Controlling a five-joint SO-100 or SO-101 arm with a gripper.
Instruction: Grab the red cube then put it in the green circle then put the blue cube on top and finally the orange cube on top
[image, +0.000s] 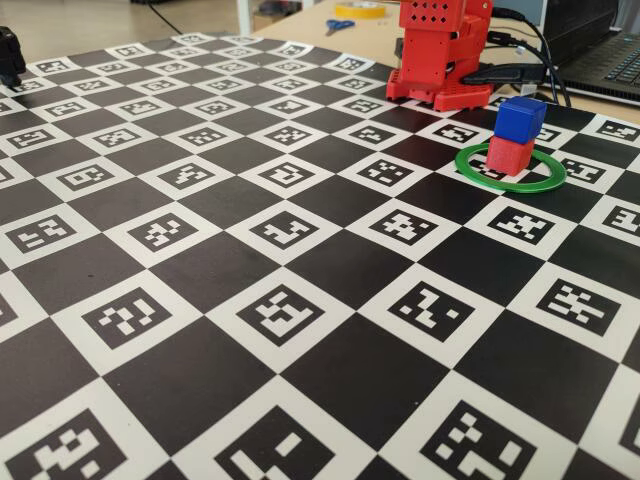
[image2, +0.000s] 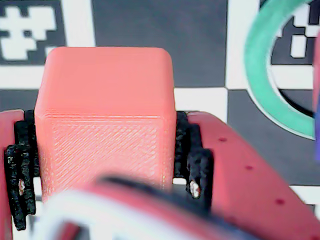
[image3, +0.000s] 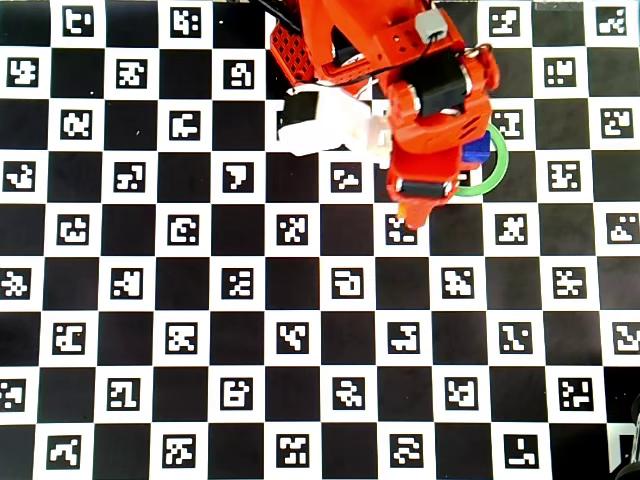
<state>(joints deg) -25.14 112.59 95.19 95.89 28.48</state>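
Gripper: the gripper (image2: 107, 182) is clamped on the orange cube (image2: 105, 117), black-padded jaws pressed to its left and right faces in the wrist view.
Orange cube: up in the jaws, filling the middle of the wrist view, checkerboard squares showing past its top edge; in the overhead view only a small orange tip (image3: 411, 213) peeks out beneath the arm.
Blue cube: the blue cube (image: 520, 118) sits on top of the red cube (image: 510, 155), turned a little out of line with it, in the fixed view.
Red cube: resting inside the green circle (image: 480, 175), toward its far side.
Green circle: flat on the checkerboard mat (image: 250, 290); in the wrist view an arc of it (image2: 257, 70) curves in at the upper right, apart from the held cube.
In the way: in the overhead view the red arm (image3: 430, 110) covers most of the stack, leaving a sliver of blue (image3: 478, 150) and part of the ring (image3: 495, 165).
Around: scissors (image: 339, 25) and a yellow tape roll (image: 360, 9) on the desk behind the mat; a laptop (image: 615, 65) at the far right.
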